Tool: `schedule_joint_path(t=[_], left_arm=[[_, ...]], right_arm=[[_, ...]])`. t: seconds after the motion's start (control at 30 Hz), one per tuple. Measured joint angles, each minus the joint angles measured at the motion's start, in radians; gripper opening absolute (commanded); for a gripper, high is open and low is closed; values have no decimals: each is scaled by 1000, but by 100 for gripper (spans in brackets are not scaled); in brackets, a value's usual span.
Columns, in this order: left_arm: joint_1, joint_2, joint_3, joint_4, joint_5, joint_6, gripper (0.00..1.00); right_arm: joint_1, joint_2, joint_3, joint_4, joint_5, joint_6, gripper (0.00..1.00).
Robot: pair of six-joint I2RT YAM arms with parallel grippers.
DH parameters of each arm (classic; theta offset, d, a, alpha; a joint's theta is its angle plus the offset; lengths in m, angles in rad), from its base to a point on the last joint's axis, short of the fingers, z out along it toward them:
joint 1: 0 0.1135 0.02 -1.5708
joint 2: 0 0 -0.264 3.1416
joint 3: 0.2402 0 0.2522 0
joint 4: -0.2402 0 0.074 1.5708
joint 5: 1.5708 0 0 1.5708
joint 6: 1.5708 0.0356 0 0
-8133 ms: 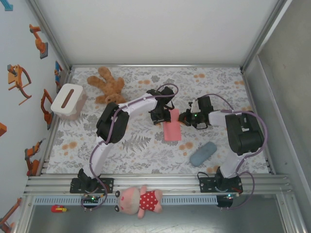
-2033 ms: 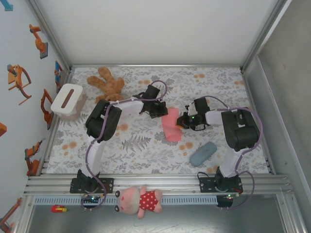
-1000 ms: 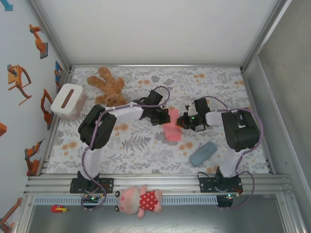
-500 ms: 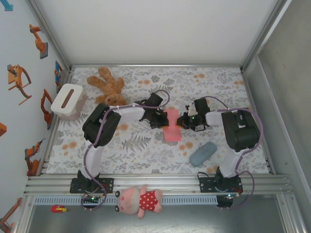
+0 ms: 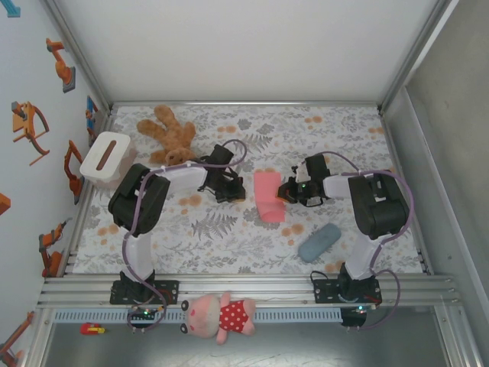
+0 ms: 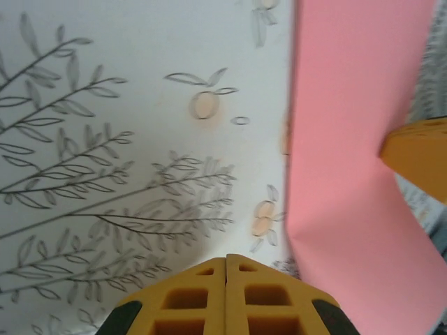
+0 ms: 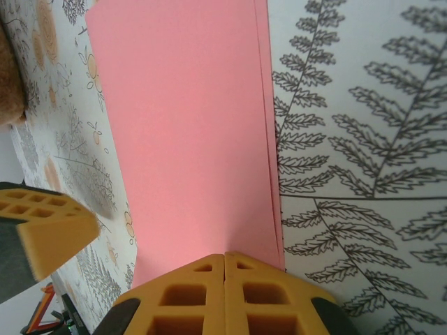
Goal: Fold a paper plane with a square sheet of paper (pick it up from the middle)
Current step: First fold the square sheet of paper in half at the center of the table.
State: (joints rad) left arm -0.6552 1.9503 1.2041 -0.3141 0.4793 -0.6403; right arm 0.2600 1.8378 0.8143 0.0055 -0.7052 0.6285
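1. A white box (image 5: 107,158) with a slot in its top stood at the far left of the flowery table (image 5: 221,229). What was inside it could not be seen.
2. A brown teddy bear (image 5: 168,134) lay just to the right of the box, near the back of the table.
3. The left gripper (image 6: 226,271) was low over the table, just left of the paper. Its two yellow fingers were pressed tight together with nothing between them. It did not touch the paper.
4. The sheet of paper (image 5: 267,197) lay in the middle of the table, between the two grippers. It was plain salmon pink. It was folded over into a long narrow shape, and two layers showed along one long edge. It was not quite flat, and it had a bend across it beside the right gripper.
5. The right gripper (image 7: 224,271) was at the paper's right edge. Its fingers were pressed together too, and their tips touched that edge. I could not tell if any paper was pinched between them.
6. A grey-blue pouch (image 5: 319,241) lay to the right, nearer the front and apart from the paper.
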Motion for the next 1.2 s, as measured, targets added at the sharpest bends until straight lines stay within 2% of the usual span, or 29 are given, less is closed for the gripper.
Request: schedule_joint_path(t=[0.13, 0.33, 0.6, 0.77, 0.97, 1.2], left_arm=[[-57, -3, 22, 67, 8, -48, 0], [-129, 95, 79, 187, 53, -129, 0], [-123, 99, 9, 198, 62, -116, 0], [-116, 17, -100, 202, 35, -76, 0], [-112, -113, -234, 185, -26, -90, 0], [-130, -74, -123, 226, -13, -114, 0]], right_arm=[[0, 0, 1, -1, 2, 3, 0], [1, 0, 1, -1, 2, 3, 0], [1, 0, 1, -1, 3, 3, 0], [1, 0, 1, -1, 3, 3, 0], [5, -6, 0, -1, 15, 3, 0], [5, -7, -6, 7, 16, 6, 0]])
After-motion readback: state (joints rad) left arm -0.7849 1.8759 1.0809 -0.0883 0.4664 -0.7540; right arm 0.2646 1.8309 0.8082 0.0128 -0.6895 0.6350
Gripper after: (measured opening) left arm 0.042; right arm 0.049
